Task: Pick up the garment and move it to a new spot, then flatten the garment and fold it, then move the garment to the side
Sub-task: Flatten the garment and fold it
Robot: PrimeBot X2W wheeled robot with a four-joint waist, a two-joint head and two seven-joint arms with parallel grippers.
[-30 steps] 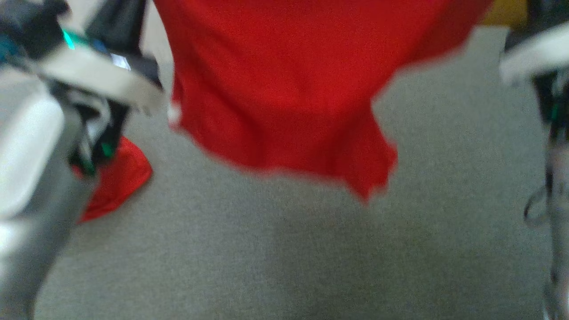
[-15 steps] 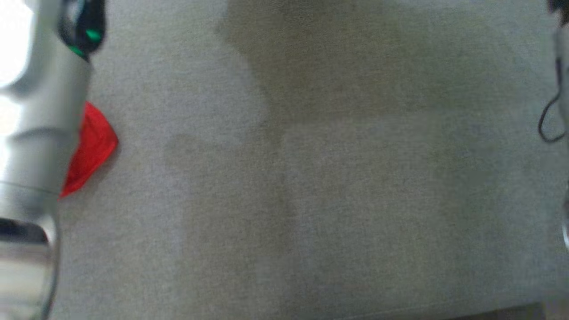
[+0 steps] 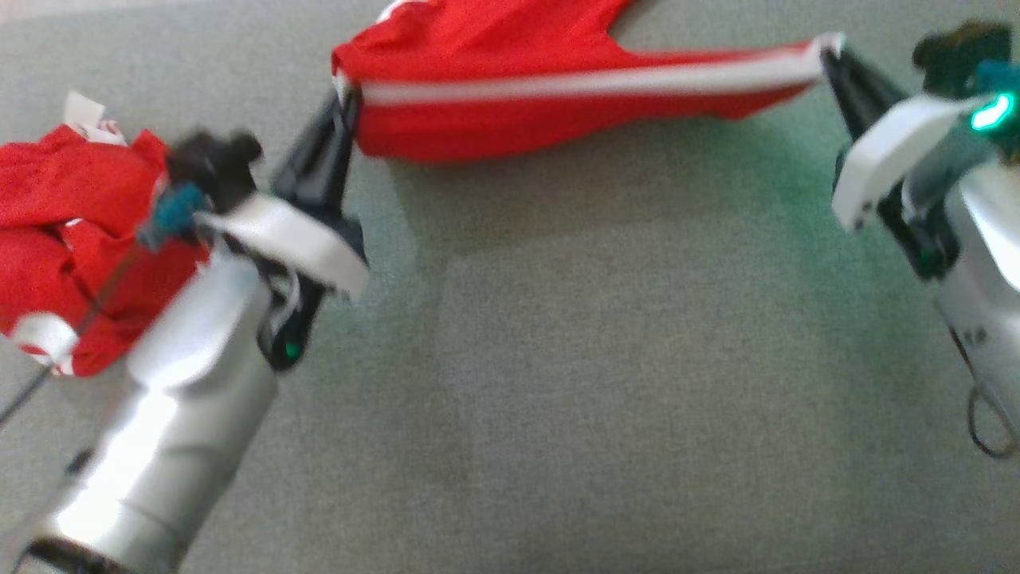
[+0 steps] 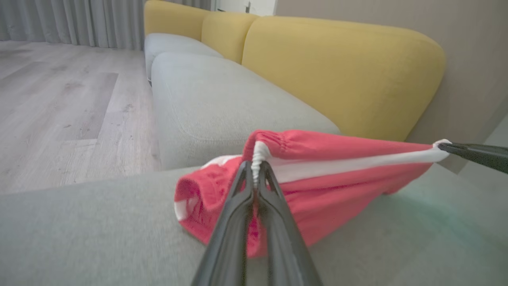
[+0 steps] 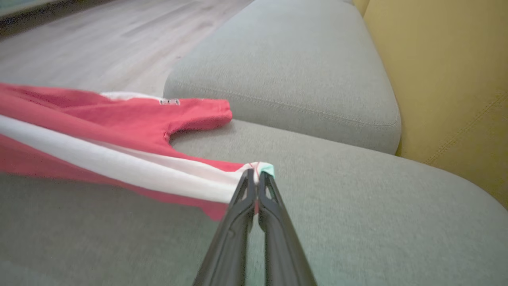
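Note:
The garment (image 3: 510,88) is red with a white side stripe, and it is stretched taut between both grippers just above the grey seat cushion (image 3: 598,359). My left gripper (image 3: 344,92) is shut on its gathered waistband end (image 4: 258,153). The stripe's far corner (image 5: 260,167) sits in my right gripper (image 3: 829,49), which is also shut. The cloth (image 4: 337,174) sags below the stripe and touches the cushion. In the right wrist view a further part of the garment (image 5: 190,113) lies flat on the seat.
A second crumpled red and white garment (image 3: 56,215) lies at the left, partly behind my left forearm. Yellow backrests (image 4: 337,67) run along the far side of the sofa. A neighbouring grey cushion (image 5: 297,71) adjoins, with wooden floor (image 4: 59,99) beyond.
The head camera has swung a lot between frames. A second ago the red cloth hung high before it; now it is stretched low between both grippers over the cushion.

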